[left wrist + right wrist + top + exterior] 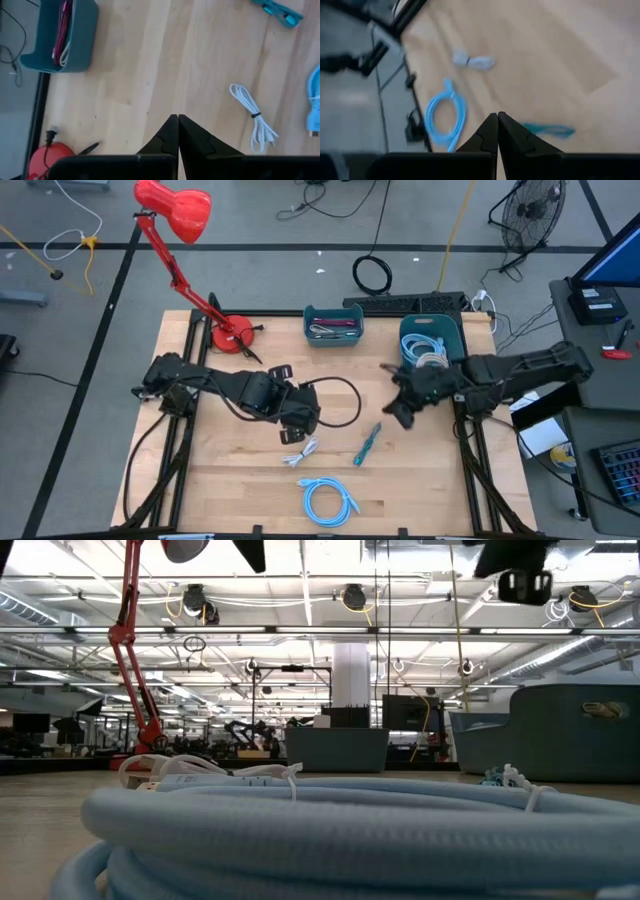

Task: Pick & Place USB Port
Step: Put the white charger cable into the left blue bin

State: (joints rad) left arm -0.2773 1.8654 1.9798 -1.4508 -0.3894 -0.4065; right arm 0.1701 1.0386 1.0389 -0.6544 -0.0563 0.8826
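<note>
The left gripper (pixel 297 423) is over the middle of the wooden table (pixel 230 470), with its fingers (pixel 170 135) pressed together and nothing in them. The right gripper (pixel 400 412) is over the table's right half, near the big bin (pixel 452 332), and its fingers (pixel 491 134) are pressed together too, holding nothing. A white cable (pixel 301 452) lies on the wood just beside the left gripper, on the front side. A teal cable (pixel 366 444) lies between the two grippers, a bit nearer the front. A light blue cable (pixel 328 501) sits rolled in a ring near the front edge, right in front of the low camera (pixel 340 830). At the back, a small bin (pixel 334 326) holds red and white cables, and the big bin holds more rolled cables. A red lamp (pixel 178 225) stands at the back left corner.
</note>
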